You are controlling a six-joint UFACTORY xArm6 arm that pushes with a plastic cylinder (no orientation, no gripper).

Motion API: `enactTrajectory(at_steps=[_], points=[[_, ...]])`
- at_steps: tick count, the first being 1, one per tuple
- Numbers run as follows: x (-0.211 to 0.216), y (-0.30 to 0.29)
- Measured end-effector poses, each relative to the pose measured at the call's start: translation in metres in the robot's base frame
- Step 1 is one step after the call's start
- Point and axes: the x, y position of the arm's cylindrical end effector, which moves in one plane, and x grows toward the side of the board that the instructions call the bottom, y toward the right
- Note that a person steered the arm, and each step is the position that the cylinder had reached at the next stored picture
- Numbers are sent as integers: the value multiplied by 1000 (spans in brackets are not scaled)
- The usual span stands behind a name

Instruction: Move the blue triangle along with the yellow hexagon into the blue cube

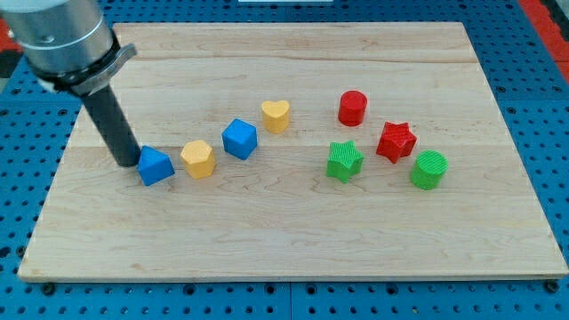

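Observation:
The blue triangle [155,166] lies on the wooden board at the view's left. My tip [128,164] touches its left side. The yellow hexagon [197,159] sits just right of the triangle, with a small gap between them. The blue cube [239,139] stands up and to the right of the hexagon, close to it but apart. The three blocks form a line rising toward the view's right.
A yellow heart [276,116] lies beyond the blue cube on the same line. At the view's right are a red cylinder [352,108], a red star [396,140], a green star [343,161] and a green cylinder [429,170]. The board's left edge [55,169] is near my tip.

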Motion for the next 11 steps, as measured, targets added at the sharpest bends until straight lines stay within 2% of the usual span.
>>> enactTrajectory(at_steps=[1, 2, 3, 5, 6, 7, 8, 10, 11], points=[[-21, 45], [32, 48], [45, 12], [18, -38], [76, -85], [92, -49], [67, -18], [57, 0], [48, 51]])
